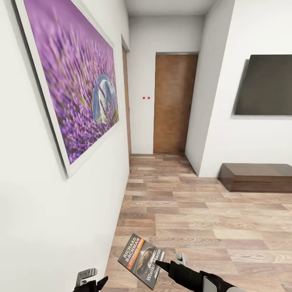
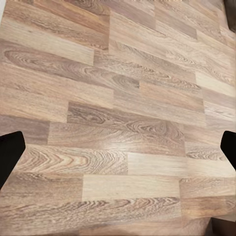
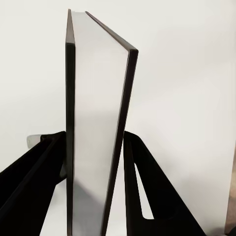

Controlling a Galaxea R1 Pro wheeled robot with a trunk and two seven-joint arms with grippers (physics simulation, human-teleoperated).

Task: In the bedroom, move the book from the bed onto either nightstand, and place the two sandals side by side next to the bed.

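Low at the bottom of the head view, the thin dark-covered paperback book with white "RICHARD BACHMAN" lettering and an orange band (image 1: 141, 260) hung clear above the brown wood-plank floor (image 1: 211, 219), cover up and tilted. The black two-fingered right gripper (image 1: 161, 265) had its jaws closed on one edge of the book. In the right wrist view the book's pale page block (image 3: 96, 147) stood edge-on between the two black fingers (image 3: 147, 196), which pressed against its covers on either side. Held by an edge like that, the book looked carried for transport rather than poised for placing, since no bed or nightstand lay in front of the robot.

The black left gripper (image 1: 91, 282) sat just beside the book, nearer the white wall, and held nothing. In the left wrist view its dark fingertips (image 2: 11, 152) stood wide apart over bare planks, probably kept free for the sandals later.

Further out, a large white-framed picture of purple lavender (image 1: 77, 77) hung on the wall at the robot's left. A short corridor led to a closed brown wooden door (image 1: 174, 103). A flat dark screen (image 1: 265, 85) was mounted on the far wall above a low dark-brown wooden cabinet (image 1: 257, 176). The book step seemed midway, with the sandals yet to be dealt with.
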